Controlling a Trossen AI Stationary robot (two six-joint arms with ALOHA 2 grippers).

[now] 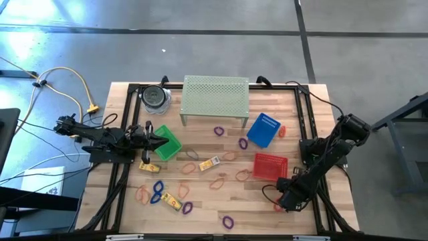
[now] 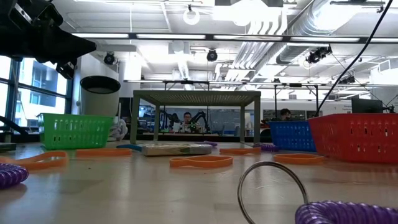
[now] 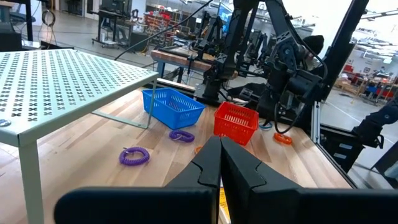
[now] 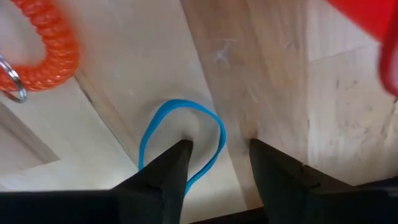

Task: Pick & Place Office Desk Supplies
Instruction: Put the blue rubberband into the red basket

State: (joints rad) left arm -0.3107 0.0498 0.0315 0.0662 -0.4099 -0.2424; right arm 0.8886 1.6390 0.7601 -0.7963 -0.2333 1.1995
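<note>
Nowhere does any readable writing show on the blue band (image 4: 186,140).

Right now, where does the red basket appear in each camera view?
High view: the red basket sits right of centre, below the blue basket.
Low view: at the right edge, blue basket beside it.
Left wrist view: mid-picture, right of the blue basket.
Right wrist view: only a red blur in the top corner, maybe it.
Shared landmark: the blue basket.

Blue band (image 4: 180,140) partly behind gripper finger; red basket (image 4: 373,37) cropped.
</note>
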